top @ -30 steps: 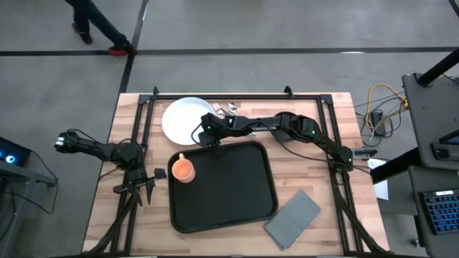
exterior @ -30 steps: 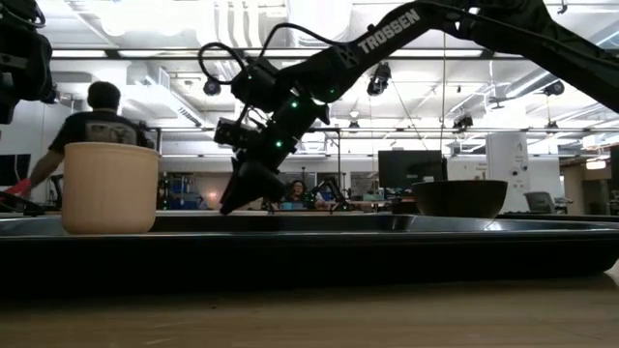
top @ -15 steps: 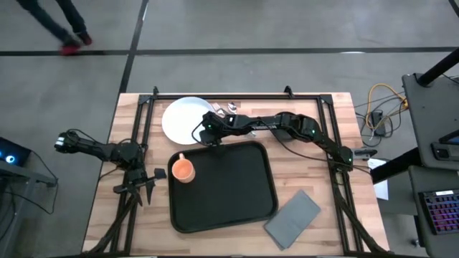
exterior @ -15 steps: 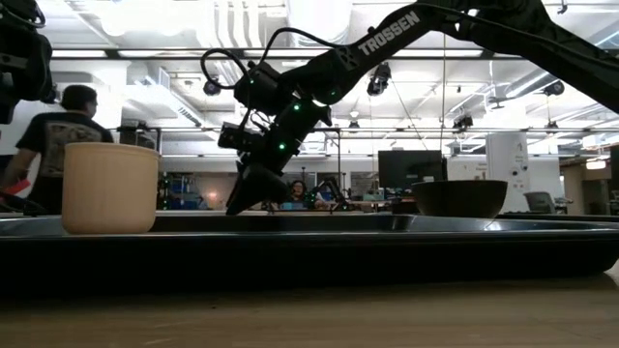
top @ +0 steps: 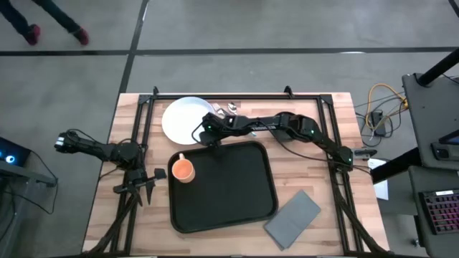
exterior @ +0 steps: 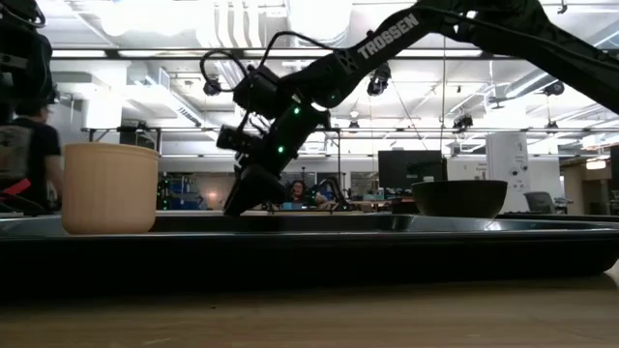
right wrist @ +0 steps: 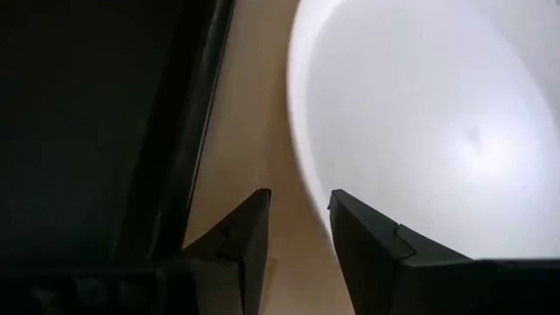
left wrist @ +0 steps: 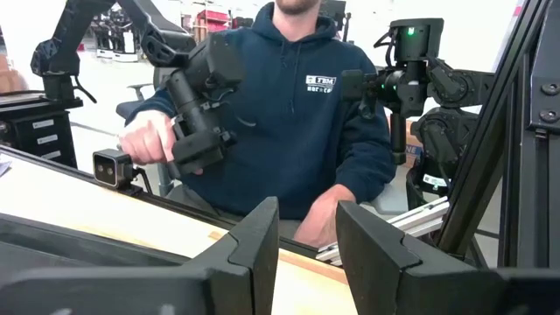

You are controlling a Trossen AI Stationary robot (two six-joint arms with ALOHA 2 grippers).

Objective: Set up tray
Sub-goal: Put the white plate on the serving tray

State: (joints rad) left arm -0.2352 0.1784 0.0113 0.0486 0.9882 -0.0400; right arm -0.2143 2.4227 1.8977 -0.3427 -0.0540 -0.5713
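Tray (top: 222, 186) holds only the cup (top: 183, 169), while the right gripper (top: 206, 137), fingers parted, has barely shifted beside the plate (top: 183, 118), ungrasped.

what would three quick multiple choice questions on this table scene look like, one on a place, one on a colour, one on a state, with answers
1. Where does the orange cup stand?
A. on the white plate
B. inside the black tray, near its left edge
C. on the grey napkin

2. What colour is the plate?
A. white
B. blue
C. red

3. How are the fingers of the right gripper?
A. shut on a spoon
B. shut on the cup
C. open, holding nothing

Answers:
1. B, the high view shows the cup within the tray's rim on the left side.
2. A, the round plate beyond the tray is white in the high and right wrist views.
3. C, the right wrist view shows a bare gap between the fingers, at the plate's edge beside the tray.
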